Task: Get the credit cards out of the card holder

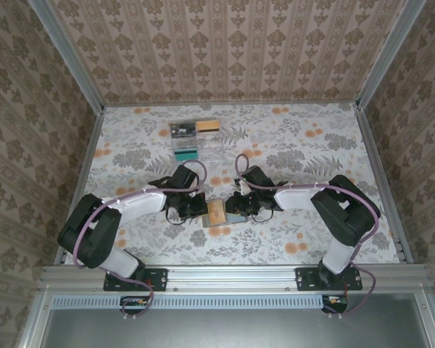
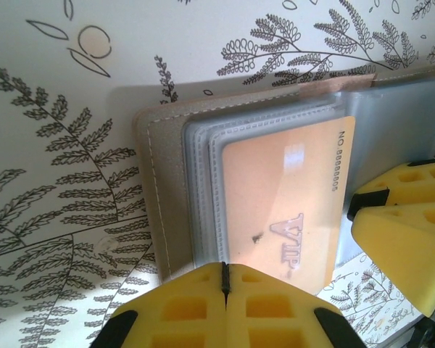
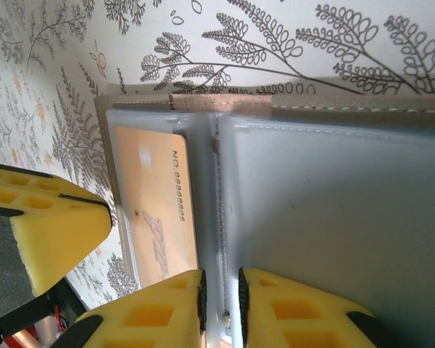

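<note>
**Card holder**: tan two-panel wallet with clear sleeves, lying open on the patterned surface. It sits near the front edge at the centre, between the two arms.

**Orange card**: marked VIP, with a number along one side. It is seated in the top sleeve of the left panel, and most of its face shows through the plastic. It is not out yet.

**Right panel sleeve**: plain grey in the right wrist view, with no card visible in it.

**Left gripper**: the jaws are pressed together with only a seam between them. The tips sit at the near edge of the orange card. Whether they pinch that edge or merely rest on it cannot be told from this angle.

**Right gripper**: the jaws are narrow and straddle one thin clear leaf near the fold of the holder, at its near edge. This appears meant to steady the holder or keep it open.

**Clear tray**: stands at the far middle of the surface, well apart from the holder. It holds a few flat coloured pieces, possibly cards, though they are too small to be sure.

**Progress:** extraction looks to be under way, not finished. At least the orange card is left to draw out of its sleeve, and any sleeves beneath it are unchecked.
</note>
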`<action>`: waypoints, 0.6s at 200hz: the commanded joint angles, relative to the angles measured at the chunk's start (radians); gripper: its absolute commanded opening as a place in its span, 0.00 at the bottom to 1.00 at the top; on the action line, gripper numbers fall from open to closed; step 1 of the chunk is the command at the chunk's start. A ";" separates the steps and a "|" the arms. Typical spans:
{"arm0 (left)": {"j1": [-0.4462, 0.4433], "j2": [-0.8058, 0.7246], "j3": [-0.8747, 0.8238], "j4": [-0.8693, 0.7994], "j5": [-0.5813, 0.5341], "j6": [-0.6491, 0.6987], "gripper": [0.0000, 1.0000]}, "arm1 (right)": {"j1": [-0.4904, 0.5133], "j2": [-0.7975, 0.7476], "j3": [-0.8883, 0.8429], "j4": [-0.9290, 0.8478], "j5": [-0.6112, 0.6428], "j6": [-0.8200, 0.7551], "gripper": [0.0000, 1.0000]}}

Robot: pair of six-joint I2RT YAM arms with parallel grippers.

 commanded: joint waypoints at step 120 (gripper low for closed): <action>-0.005 0.047 0.000 -0.017 0.002 0.010 0.00 | 0.025 0.078 0.070 0.002 -0.062 -0.006 0.17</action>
